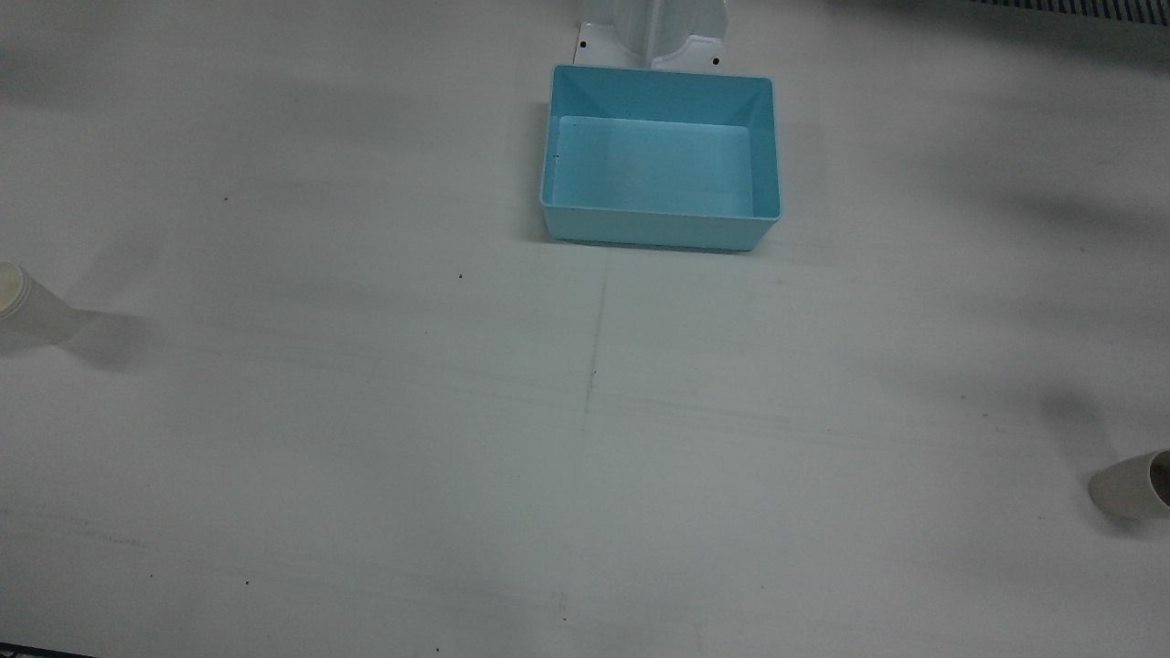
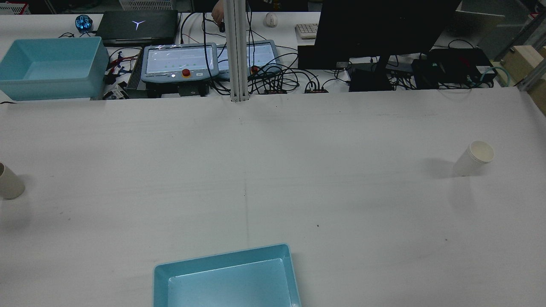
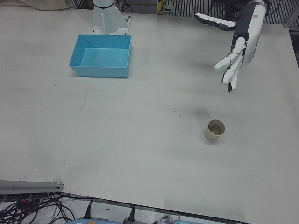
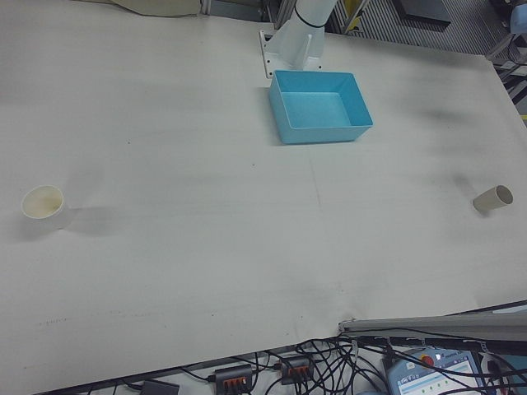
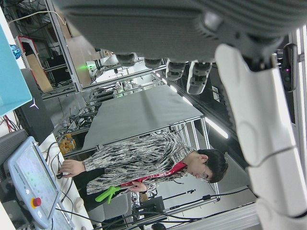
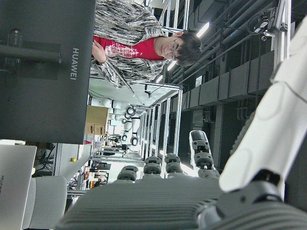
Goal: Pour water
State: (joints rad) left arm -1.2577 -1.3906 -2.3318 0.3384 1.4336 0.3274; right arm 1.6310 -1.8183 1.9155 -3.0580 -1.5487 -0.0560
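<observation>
Clearly nothing's poured yet: your left hand (image 3: 233, 65) hangs open, upper right, above the beige paper cup (image 3: 215, 130); your right hand (image 6: 192, 191) holds nothing, fingers seemingly apart.

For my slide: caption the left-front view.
Open left robot hand hovers above a paper cup; blue bin waits across the table.

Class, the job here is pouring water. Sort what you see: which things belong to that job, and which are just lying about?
Belongs to the job:
- left paper cup, upright
- right paper cup, upright
- blue bin on the table
- left hand, open, raised beyond its cup

Just lying about, on the bench behind:
- second blue bin
- laptop
- teach pendants
- black monitor
</observation>
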